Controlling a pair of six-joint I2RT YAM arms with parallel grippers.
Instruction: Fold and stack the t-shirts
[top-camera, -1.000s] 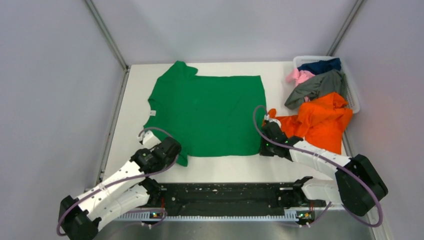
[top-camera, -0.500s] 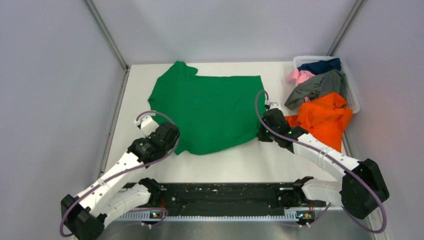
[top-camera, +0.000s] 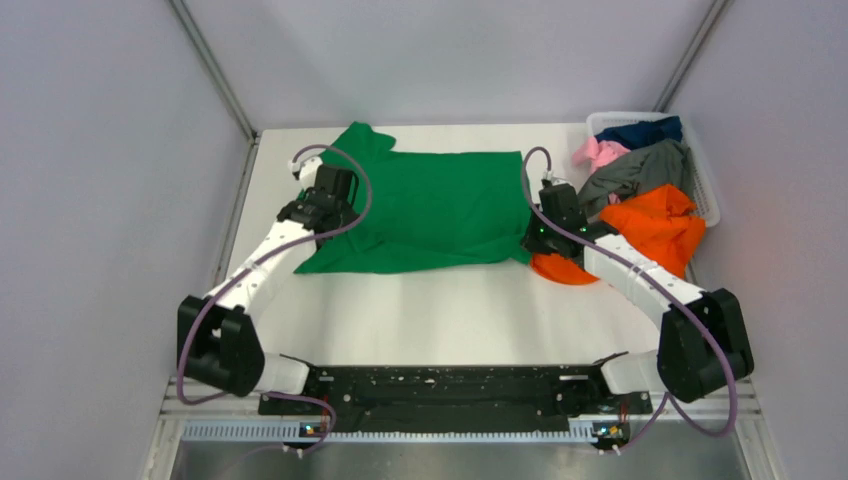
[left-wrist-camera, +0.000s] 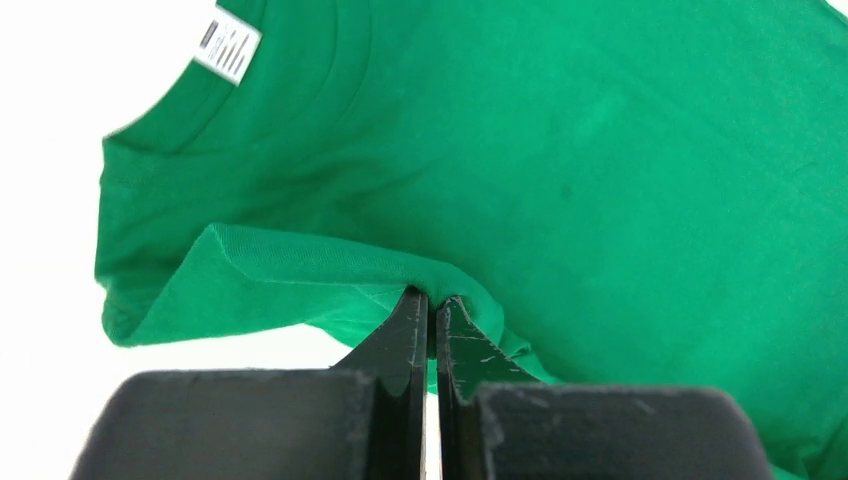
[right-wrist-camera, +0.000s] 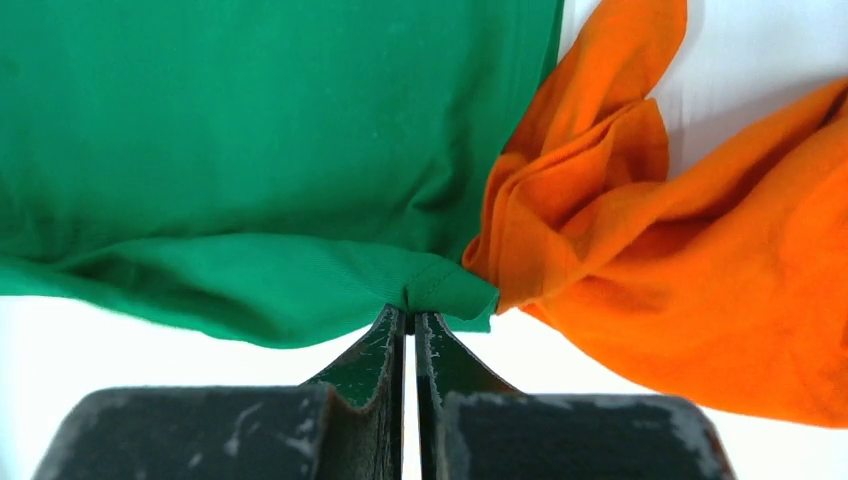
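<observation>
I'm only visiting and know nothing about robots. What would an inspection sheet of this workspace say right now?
Surface: white table, no stains seen.
Job's things: green t-shirt partly folded, near edge lifted over itself; orange t-shirt spilling from the basket, touching the green one; grey t-shirt, navy t-shirt and pink t-shirt in the basket.
Clutter: nothing seen beyond the basket at far right.
Grippers: left arm and right arm each have jaws shut on the green shirt's edge.
Cables: purple cable loops above each wrist.
Surroundings: pale grey walls; black rail at the near edge.
</observation>
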